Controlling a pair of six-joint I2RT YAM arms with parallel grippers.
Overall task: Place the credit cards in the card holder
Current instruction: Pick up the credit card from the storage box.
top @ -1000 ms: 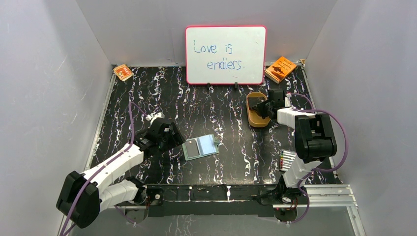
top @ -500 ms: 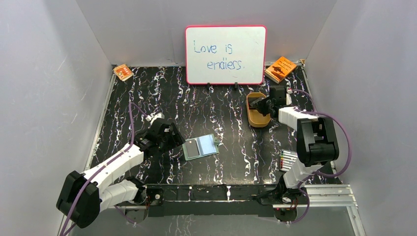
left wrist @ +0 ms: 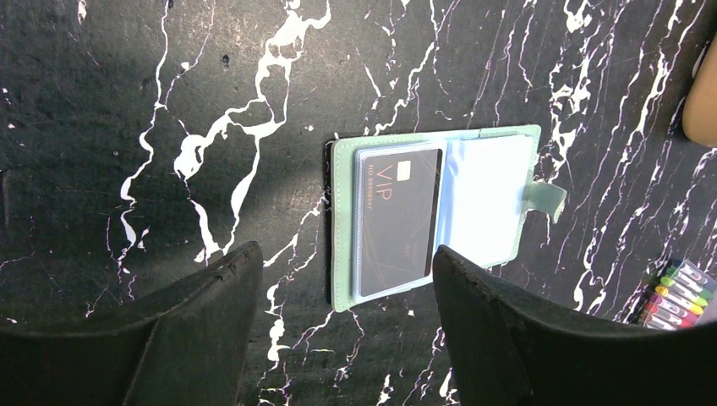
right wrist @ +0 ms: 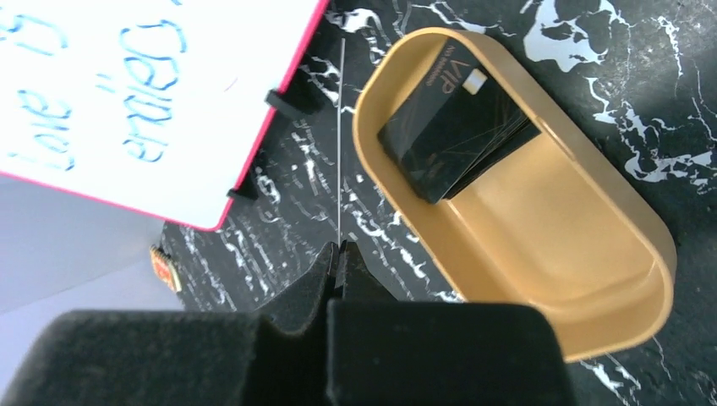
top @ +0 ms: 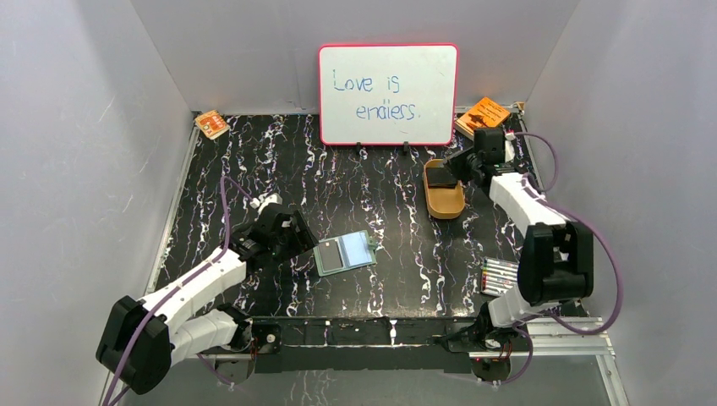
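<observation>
Credit cards (right wrist: 457, 127) (stacked in tray (right wrist: 558, 237)): thin, stiff, slick; pinch an edge. Now right jaws clamp one card (right wrist: 340, 144) edge-on, left jaws wide.

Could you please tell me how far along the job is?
Done: one credit card sits in the open card holder. In hand: the right claw pinches what looks like a thin card. To do: the stacked cards in the tan tray; left claw open.
</observation>
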